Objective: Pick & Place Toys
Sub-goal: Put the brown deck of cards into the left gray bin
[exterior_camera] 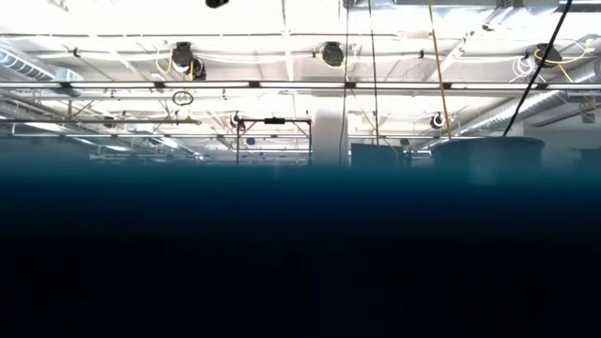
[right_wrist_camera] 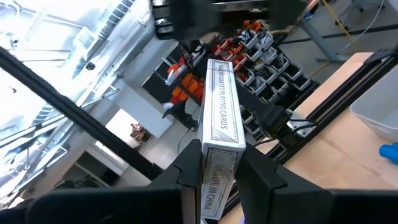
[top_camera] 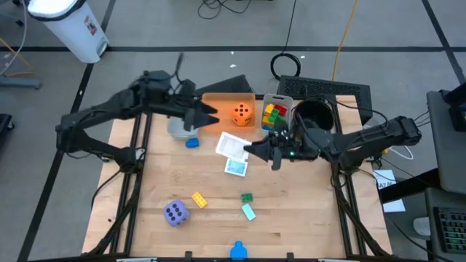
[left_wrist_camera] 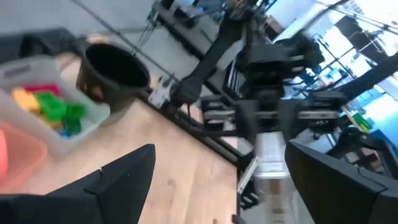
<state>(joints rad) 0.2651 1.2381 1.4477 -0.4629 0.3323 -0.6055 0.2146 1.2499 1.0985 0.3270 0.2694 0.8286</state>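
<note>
The right gripper [right_wrist_camera: 219,163] pinched a white card box [right_wrist_camera: 219,118] with grey printed letters, which stood on end between its 2 fingers. The left gripper [top_camera: 211,115] was wide open, with the orange die [top_camera: 242,113] in the orange bin far below it.

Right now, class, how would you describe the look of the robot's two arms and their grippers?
Both arms are dark, nearly black, built of jointed segments. The left gripper ends in two pointed, wedge-shaped black fingers. The right gripper has flat, matte black fingers, with a small green light glowing near its wrist.
</note>
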